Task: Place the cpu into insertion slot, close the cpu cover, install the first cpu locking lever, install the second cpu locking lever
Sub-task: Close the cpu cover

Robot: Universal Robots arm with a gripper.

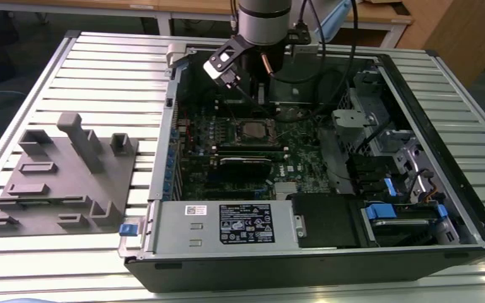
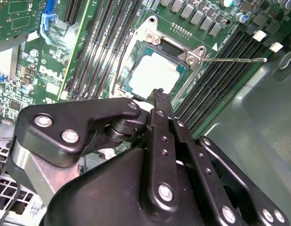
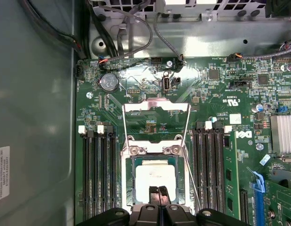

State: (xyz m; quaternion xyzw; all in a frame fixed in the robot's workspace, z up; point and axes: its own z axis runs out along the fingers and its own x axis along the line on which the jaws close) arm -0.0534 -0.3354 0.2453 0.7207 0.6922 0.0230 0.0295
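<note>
1. Cpu, a small silvery square chip, lies flat inside the insertion slot. The slot sits on the green motherboard, within an open computer case on the slatted tabletop.
2. The claw hangs directly over one edge of the chip. Its two black fingertips are drawn together with nothing between them. Whether they touch the metal top cannot be told.
3. The cpu cover appears to stand raised on its hinge beside the socket, with the board showing through its window. A thin wire locking lever sticks out free over the memory slots.
4. Risk: any sideways push from the closed tips could skew the chip in the socket. Contacts beneath could then bend.
5. Risk: if the chip sits slightly crooked, lowering the cover would press it unevenly, and it could jam or be damaged.
6. Risk: the loose lever is springy and thin. A glancing contact could make it slip off the tips or snap aside, and it might scrape the neighbouring memory slots.
7. Risk: the claw's bulky body crowds the socket, so the raised cover could be knocked by accident.
</note>
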